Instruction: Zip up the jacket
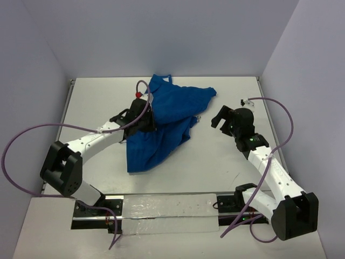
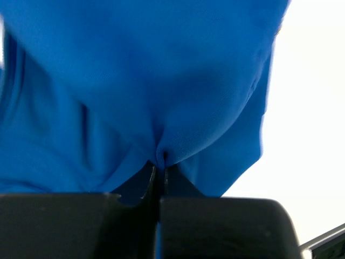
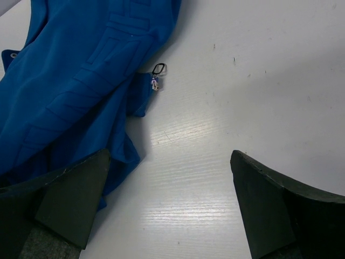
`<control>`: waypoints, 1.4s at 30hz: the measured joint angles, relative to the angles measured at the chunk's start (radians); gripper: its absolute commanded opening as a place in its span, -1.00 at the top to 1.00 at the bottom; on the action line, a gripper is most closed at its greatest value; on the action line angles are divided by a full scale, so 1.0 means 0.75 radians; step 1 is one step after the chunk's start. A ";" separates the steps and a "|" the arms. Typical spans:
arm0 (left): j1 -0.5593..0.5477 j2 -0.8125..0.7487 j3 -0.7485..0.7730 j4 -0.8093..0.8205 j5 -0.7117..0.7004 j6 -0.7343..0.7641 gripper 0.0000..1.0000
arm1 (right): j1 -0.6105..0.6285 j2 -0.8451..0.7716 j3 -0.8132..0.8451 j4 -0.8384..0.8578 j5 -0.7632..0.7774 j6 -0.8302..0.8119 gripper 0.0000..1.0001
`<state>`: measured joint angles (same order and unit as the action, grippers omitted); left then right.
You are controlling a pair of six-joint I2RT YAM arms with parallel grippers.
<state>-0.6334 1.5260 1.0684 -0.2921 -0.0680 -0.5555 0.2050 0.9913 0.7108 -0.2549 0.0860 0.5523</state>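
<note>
Between the left jaws, pressed tight together: a pinched fold of the jacket (image 2: 161, 81), royal-blue cloth puckered and bunched just above the grip. Clamped at the left-centre of the heap, as seen from above. Off to the right, spread wide and holding nothing: the right jaws, hanging over bare white tabletop (image 3: 242, 81) near the jacket's right edge. Just at that edge, lying on the tabletop at a corner of the cloth: a small pull tab (image 3: 157, 75) with a dark ring. Crumpled at mid-tabletop, slightly toward the far side: the jacket as a whole, with one flap reaching right and a longer lobe trailing toward the near edge.
</note>
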 measured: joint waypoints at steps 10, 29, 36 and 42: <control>0.001 -0.113 0.516 -0.137 0.096 0.138 1.00 | 0.000 -0.178 0.055 -0.118 0.079 -0.019 -1.00; -0.330 0.656 1.227 -0.097 0.534 -0.054 -0.98 | 0.000 -0.748 0.075 -0.160 0.380 -0.039 -1.00; 0.043 0.043 0.614 -0.096 0.260 -0.180 -0.88 | 0.009 -0.571 0.063 -0.129 0.192 -0.072 -1.00; 0.270 -0.347 0.095 -0.059 0.064 -0.351 -0.98 | 0.232 -0.215 0.181 -0.129 0.118 -0.103 -1.00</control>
<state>-0.4310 1.2661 1.1395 -0.3365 -0.0201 -0.8188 0.3793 0.8302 0.8465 -0.3513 0.1742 0.4753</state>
